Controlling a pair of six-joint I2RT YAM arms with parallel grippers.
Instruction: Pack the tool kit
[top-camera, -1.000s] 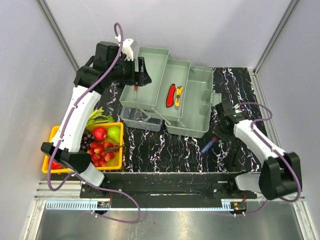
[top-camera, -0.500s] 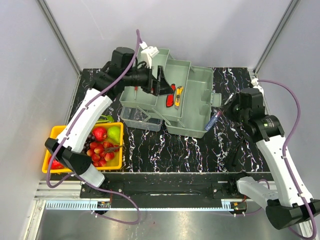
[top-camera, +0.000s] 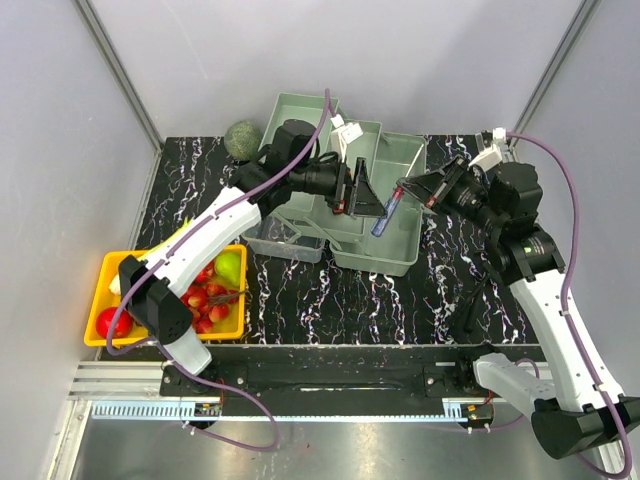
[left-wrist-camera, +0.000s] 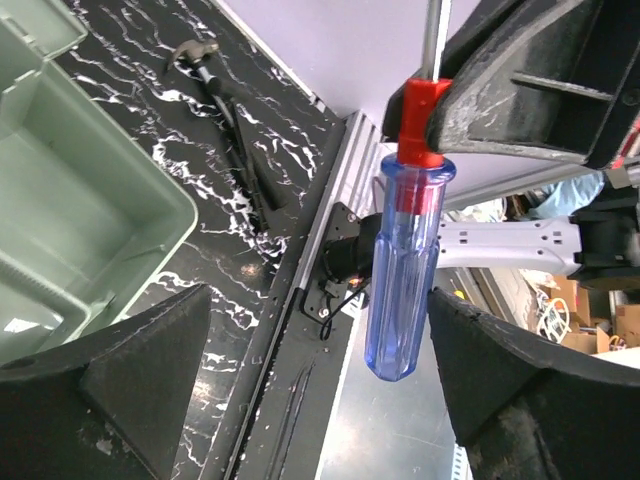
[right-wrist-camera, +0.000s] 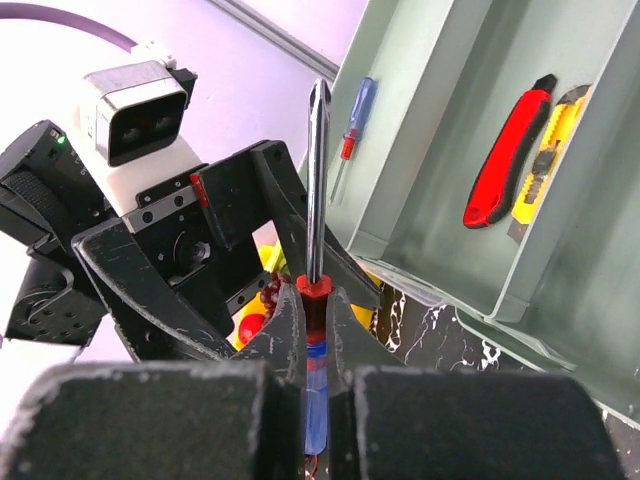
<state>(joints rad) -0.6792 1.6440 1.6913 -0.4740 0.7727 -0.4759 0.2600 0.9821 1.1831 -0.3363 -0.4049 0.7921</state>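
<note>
The pale grey-green toolbox (top-camera: 384, 256) stands open at the back centre, trays folded out. My right gripper (top-camera: 412, 188) is shut on the red collar of a blue-handled screwdriver (top-camera: 383, 220) and holds it in the air over the box. In the right wrist view (right-wrist-camera: 316, 300) its steel shaft (right-wrist-camera: 317, 170) points up. My left gripper (top-camera: 362, 190) is open; in the left wrist view (left-wrist-camera: 318, 292) the blue handle (left-wrist-camera: 404, 280) hangs between its fingers, closer to the right one, untouched. A red knife (right-wrist-camera: 510, 150), a yellow knife (right-wrist-camera: 548, 140) and a small blue screwdriver (right-wrist-camera: 352, 130) lie in the trays.
A yellow fruit tray (top-camera: 100, 272) with strawberries and a pear sits at the front left. A green melon (top-camera: 241, 139) lies at the back left. A clear insert (top-camera: 285, 237) rests against the toolbox front. A hammer (left-wrist-camera: 205, 58) lies on the black marbled table.
My right gripper has lifted the blue-handled screwdriver off the table and carried it left over the toolbox. My left arm has swung right until its open jaws flank the handle.
</note>
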